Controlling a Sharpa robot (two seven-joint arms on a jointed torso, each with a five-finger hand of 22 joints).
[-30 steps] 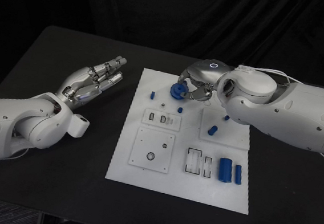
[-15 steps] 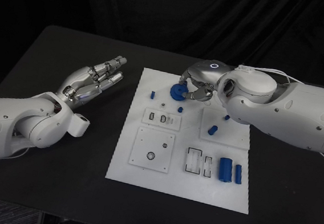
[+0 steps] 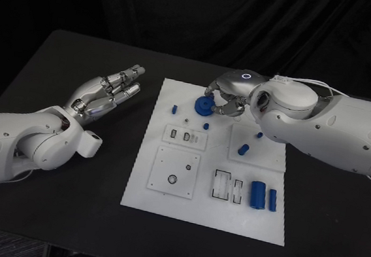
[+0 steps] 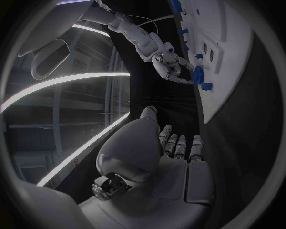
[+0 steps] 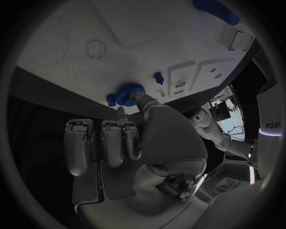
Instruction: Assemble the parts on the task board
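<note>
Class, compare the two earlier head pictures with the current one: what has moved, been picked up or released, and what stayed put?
Very little changed. The right hand still pinches the round blue part at the far end of the task board, shifting only slightly. The left hand remains open and hovering above the table beside the board. The other blue parts lie as before.

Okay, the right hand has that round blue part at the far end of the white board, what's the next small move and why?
Probably release it. The right hand pinches the round blue disc-shaped part, which still sits low on the white task board, so it is likely already in place and can be let go. The left hand waits open.
</note>
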